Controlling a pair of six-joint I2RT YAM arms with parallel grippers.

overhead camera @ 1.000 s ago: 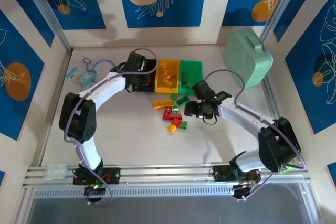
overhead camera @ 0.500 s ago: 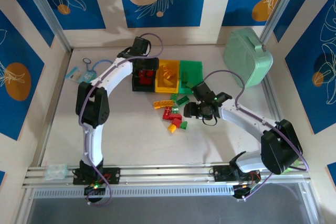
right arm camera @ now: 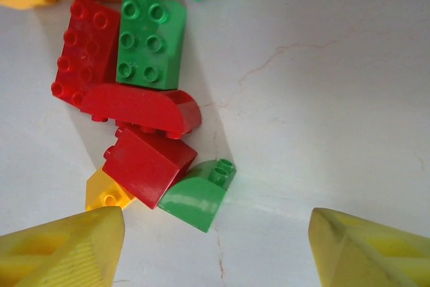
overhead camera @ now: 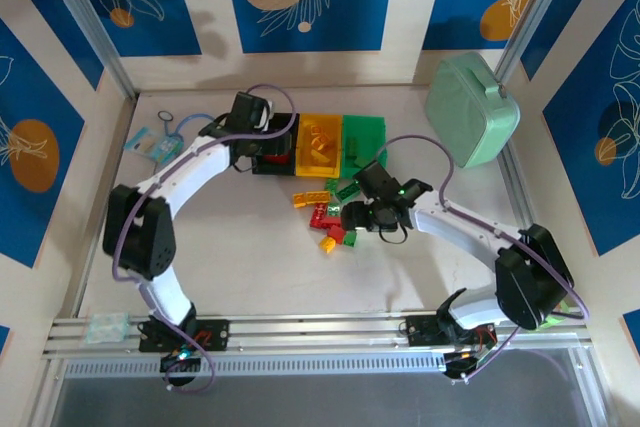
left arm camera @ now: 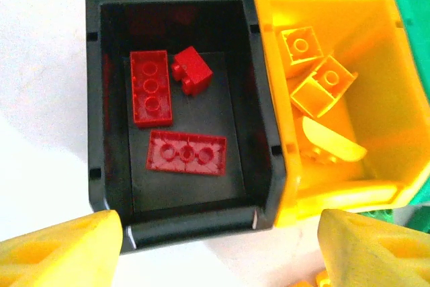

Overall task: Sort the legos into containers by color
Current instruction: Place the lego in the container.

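Cam overhead: L pincer (overhead camera: 263, 145) hangs over black bin (overhead camera: 283, 160), arm covering much of it; yellow bin (overhead camera: 320, 142) just right of pincer, green bin (overhead camera: 365, 135) next beyond, all 3 joined in a row. R pincer (overhead camera: 350, 219) low over loose legos (overhead camera: 322, 215) on table (overhead camera: 250, 257), pile spreading to its left, nearer the arm bases than the bins; mint case (overhead camera: 472, 112) well off to its right, far side.

L wrist cam: L pincer (left arm camera: 218, 223) wide open, nothing btwn yellow fingers (left arm camera: 60, 250); black bin (left arm camera: 269, 132) straight ahead of tips w/ 3 red bricks (left arm camera: 151, 89) lying inside, 2 long & flat, 1 small & tilted, none touching the fingers; yellow bin (left arm camera: 383, 65) ahead to the right, touching black one, several yellow bricks (left arm camera: 322, 85) heaped in it; green bin (left arm camera: 413, 5) edge at far right.

R wrist cam: R pincer (right arm camera: 216, 213) also wide open, gripping nothing; green curved brick (right arm camera: 198, 193) on table (right arm camera: 322, 99) just ahead of tips, nearer left finger (right arm camera: 60, 247); red block (right arm camera: 148, 162) touching it on the left, yellow brick (right arm camera: 107, 193) poking out beneath that; further ahead red curved brick (right arm camera: 144, 109), then green studded brick (right arm camera: 151, 42) & red studded brick (right arm camera: 84, 48) side by side, touching.
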